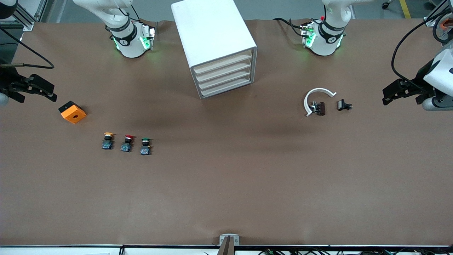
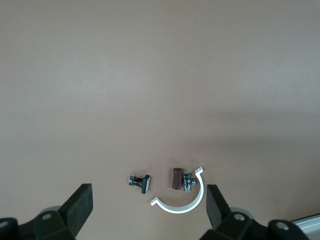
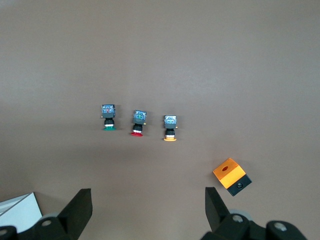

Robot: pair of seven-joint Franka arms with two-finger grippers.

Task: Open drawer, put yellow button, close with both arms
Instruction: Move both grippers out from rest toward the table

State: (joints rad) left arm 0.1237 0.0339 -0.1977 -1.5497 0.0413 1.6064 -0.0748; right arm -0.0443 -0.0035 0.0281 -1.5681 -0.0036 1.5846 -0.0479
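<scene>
The table [image 1: 226, 194] carries all parts on a brown surface; its edges at both arm ends are cut off in the front view.

The cabinet [image 1: 216, 46] stands between the two arm bases. All four fronts sit flush. The drawer [image 1: 222, 63] is the uppermost and is shut; its inside is hidden.

The left gripper [image 1: 387, 95] hangs at the left arm's end of the table, jaws open and empty. The arm itself is mostly cut off. The right gripper [image 1: 51, 95] hangs at the right arm's end, jaws open and empty, arm likewise cut off.

The orange block [image 1: 72, 112] lies near the right gripper; a black underside shows in the right wrist view.

The white clip [image 1: 315, 99], a half ring, lies toward the left arm's end, curving around a small brown part [image 1: 321, 108]. A black part [image 1: 342, 105] lies just beside it; its details are hard to make out.

Three buttons lie in a row, nearer the front camera than the block. The yellow button [image 1: 108, 140] is at the right arm's end of the row, the red button [image 1: 127, 142] in the middle, the green button [image 1: 145, 146] last. All three lie apart, caps toward the bases.
</scene>
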